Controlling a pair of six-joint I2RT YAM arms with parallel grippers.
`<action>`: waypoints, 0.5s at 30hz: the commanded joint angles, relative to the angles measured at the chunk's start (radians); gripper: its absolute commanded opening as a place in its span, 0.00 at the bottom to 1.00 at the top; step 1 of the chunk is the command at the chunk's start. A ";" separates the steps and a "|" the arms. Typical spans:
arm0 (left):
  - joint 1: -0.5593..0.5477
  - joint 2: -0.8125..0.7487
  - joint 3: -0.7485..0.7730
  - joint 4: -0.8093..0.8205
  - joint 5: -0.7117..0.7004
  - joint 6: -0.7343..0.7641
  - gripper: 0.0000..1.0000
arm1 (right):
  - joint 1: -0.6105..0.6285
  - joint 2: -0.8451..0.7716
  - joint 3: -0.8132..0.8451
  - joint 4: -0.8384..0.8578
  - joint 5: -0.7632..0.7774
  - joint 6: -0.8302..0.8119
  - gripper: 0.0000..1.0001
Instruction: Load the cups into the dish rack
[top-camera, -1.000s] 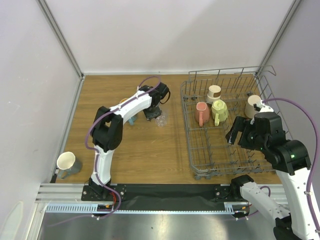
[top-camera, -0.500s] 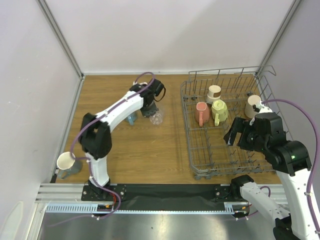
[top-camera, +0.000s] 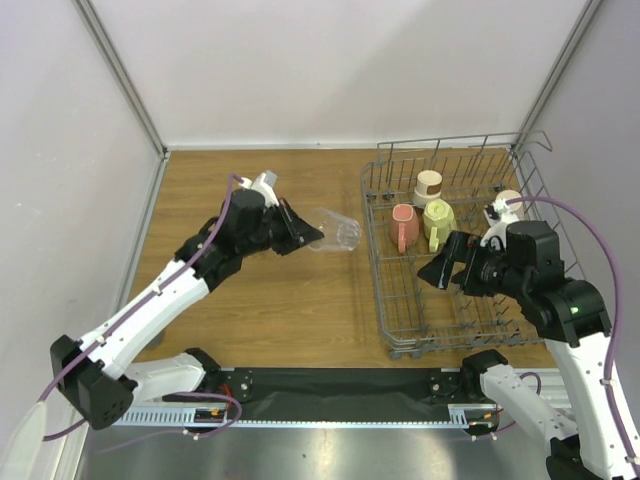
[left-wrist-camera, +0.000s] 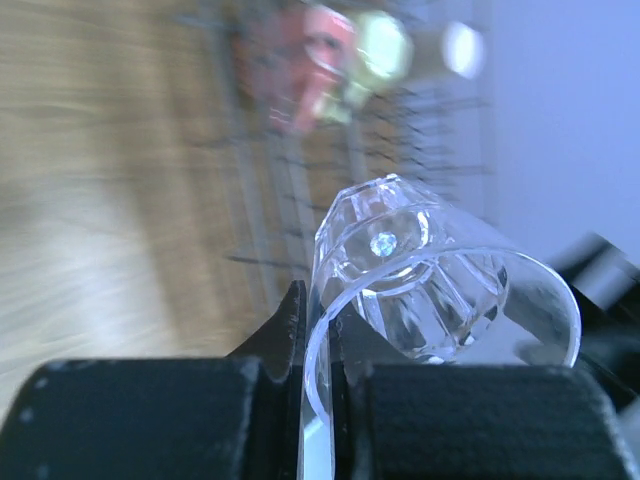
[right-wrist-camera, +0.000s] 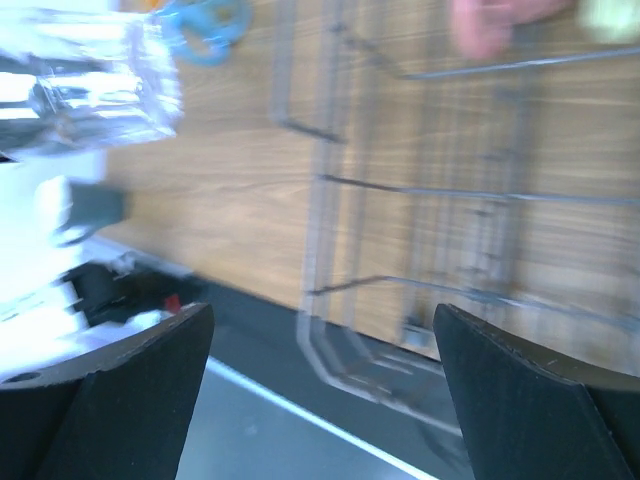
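My left gripper (top-camera: 306, 236) is shut on the rim of the clear glass cup (top-camera: 337, 232), which it holds on its side above the wood, just left of the dish rack (top-camera: 383, 290). The left wrist view shows the thin glass wall (left-wrist-camera: 420, 270) pinched between the black fingers (left-wrist-camera: 290, 325). Inside the rack stand a pink cup (top-camera: 404, 227), a yellow-cream cup (top-camera: 438, 221) and a beige cup (top-camera: 428, 184). Another cream cup (top-camera: 505, 203) is partly hidden behind my right arm. My right gripper (top-camera: 446, 272) hangs open over the rack's middle, holding nothing. A blue cup (right-wrist-camera: 205, 20) lies on the table.
Grey walls and metal posts (top-camera: 120, 75) close in the wooden table (top-camera: 280, 310) on three sides. A black strip (top-camera: 330, 382) and both arm bases run along the near edge. The left arm stretches diagonally across the table's left half.
The left gripper shut on the glass cup's rim, lifted it off the table and swung it right toward the rack. The right gripper opened wider and shifted slightly left.
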 joint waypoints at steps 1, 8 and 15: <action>-0.042 -0.079 -0.094 0.368 0.196 -0.115 0.00 | -0.001 -0.019 -0.079 0.209 -0.253 0.062 1.00; -0.127 -0.188 -0.174 0.606 0.225 -0.190 0.00 | 0.004 -0.069 -0.217 0.585 -0.548 0.262 1.00; -0.228 -0.214 -0.223 0.706 0.159 -0.259 0.00 | 0.034 -0.068 -0.250 0.872 -0.630 0.401 1.00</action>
